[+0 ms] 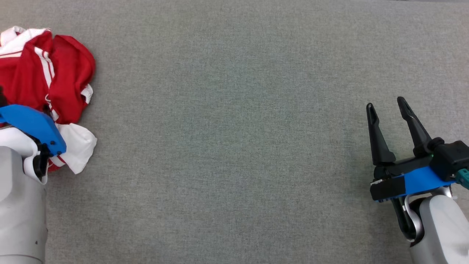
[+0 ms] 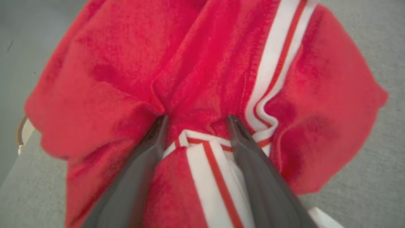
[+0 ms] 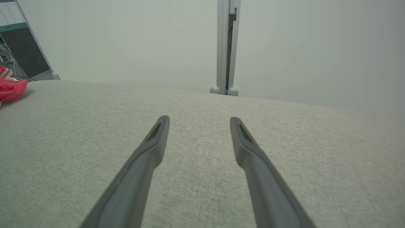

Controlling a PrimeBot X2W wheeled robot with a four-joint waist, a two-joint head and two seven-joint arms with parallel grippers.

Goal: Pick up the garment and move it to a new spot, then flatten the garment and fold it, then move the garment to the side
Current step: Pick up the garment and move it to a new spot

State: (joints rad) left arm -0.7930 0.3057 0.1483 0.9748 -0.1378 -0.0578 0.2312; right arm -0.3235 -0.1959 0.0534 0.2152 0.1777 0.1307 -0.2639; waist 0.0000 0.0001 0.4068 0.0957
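The garment (image 1: 62,73) is a crumpled red piece with white stripes and white parts, lying at the far left of the grey cloth surface (image 1: 234,146). In the left wrist view my left gripper (image 2: 197,119) stands open, its fingertips pressed down into the red garment (image 2: 126,63), with a white-striped fold between the two fingers. From the head, that gripper's blue mount (image 1: 33,126) sits over the garment's near side and its fingers are hidden. My right gripper (image 1: 386,103) hovers open at the lower right, far from the garment, nothing between its fingers (image 3: 200,119). A bit of the red garment (image 3: 11,88) shows at that view's left edge.
The grey cloth surface stretches wide between the two arms. Beyond its far edge stands a pale wall with a grey upright post (image 3: 226,47), and a dark cabinet (image 3: 22,47) at the far left.
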